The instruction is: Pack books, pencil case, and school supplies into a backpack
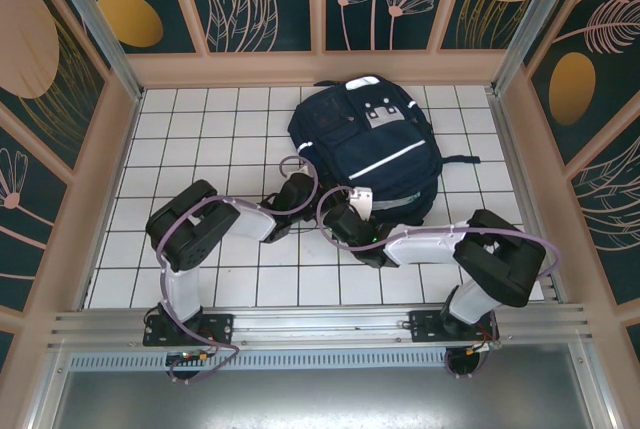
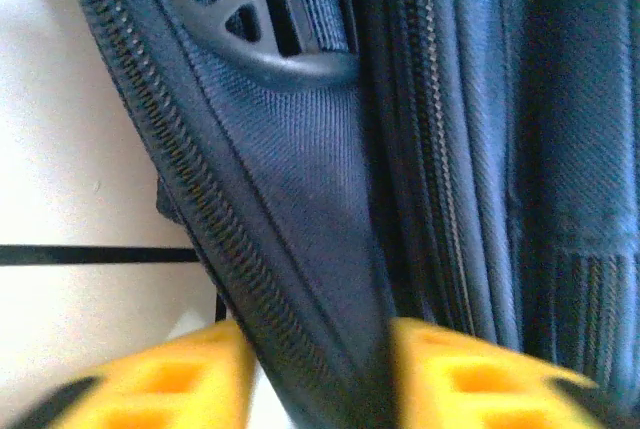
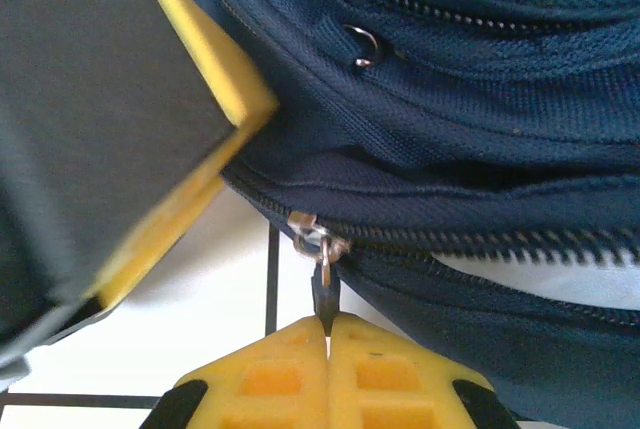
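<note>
The navy-blue backpack (image 1: 370, 144) lies flat on the white tiles at the back centre, its white stripe up. My left gripper (image 1: 290, 197) sits at its near-left corner. In the left wrist view, the left gripper (image 2: 320, 379) has its yellow fingers (image 2: 190, 379) pressed on both sides of a fabric flap (image 2: 300, 249) edged with zipper teeth. My right gripper (image 3: 328, 334) is shut on the dark zipper pull (image 3: 326, 294) of the metal slider (image 3: 312, 234). To the slider's right the zipper gapes, pale inside. The books, pencil case and school supplies are hidden.
The left gripper's yellow finger (image 3: 205, 99) hangs close above the slider in the right wrist view. Both arms crowd the backpack's near edge (image 1: 360, 211). Wooden walls (image 1: 110, 149) fence the tiled table (image 1: 200, 139), and a metal rail (image 1: 320, 324) runs along the front.
</note>
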{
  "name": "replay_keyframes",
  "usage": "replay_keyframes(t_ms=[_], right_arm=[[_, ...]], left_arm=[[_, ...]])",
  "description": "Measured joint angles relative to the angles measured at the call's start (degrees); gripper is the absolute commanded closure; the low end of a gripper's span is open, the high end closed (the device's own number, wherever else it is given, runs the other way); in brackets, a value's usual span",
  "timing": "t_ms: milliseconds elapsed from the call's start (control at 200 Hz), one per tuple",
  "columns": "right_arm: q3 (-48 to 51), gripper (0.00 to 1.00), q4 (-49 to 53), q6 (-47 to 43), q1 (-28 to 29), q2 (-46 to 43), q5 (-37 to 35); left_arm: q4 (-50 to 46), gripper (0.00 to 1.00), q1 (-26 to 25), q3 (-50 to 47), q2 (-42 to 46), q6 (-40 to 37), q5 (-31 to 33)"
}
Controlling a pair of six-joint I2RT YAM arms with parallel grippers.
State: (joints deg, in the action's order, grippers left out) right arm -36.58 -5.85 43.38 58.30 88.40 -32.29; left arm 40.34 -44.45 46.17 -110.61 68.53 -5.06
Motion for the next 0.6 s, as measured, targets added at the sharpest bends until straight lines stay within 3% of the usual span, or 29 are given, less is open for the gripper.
replay_keyframes(t_ms=[345,601], right_arm=[[2.01,1.00,1.62,0.17,0.28,-7.48,0.07],[5.64,1.00,5.18,0.87,0.17,-14.58,-1.36]], left_arm=[[-7.06,1.00,-0.26,-0.90,6.08,0.33,7.89],[-11.80,1.00,2.69,-4.04,11.80,-0.90,10.71]])
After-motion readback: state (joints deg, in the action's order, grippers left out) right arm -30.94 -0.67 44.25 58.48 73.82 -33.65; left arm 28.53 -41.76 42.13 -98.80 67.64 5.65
